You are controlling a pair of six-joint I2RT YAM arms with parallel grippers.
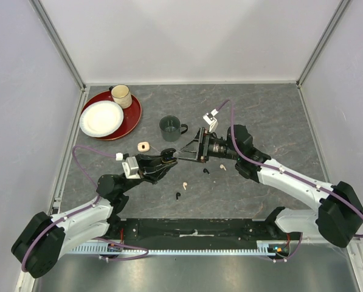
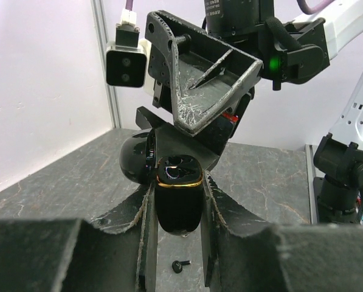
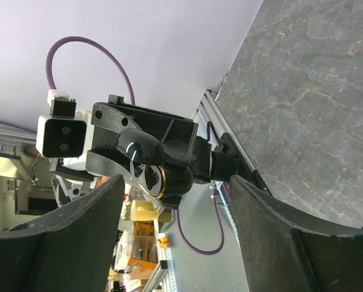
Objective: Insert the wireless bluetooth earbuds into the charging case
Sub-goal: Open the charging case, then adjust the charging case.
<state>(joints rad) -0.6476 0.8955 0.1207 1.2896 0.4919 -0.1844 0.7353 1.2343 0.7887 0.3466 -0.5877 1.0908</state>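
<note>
Left end effector (image 2: 176,234) pinching black charging case (image 2: 179,176), right end effector (image 3: 175,188) spread, facing it

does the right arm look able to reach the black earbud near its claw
Probably yes: the right claw is open and empty, and the black earbud lies uncovered on the table beside it.

Left arm (image 1: 78,216): extended forward and inward from its base, wrist roughly level. Left pincer (image 1: 168,154): jaws clamped tight on the black charging case (image 2: 179,198). Right arm (image 1: 290,179): elbow bent, forearm angled inward toward the left. Right pincer (image 1: 184,151): jaws spread apart, tips facing the left pincer, just beside it.
</note>
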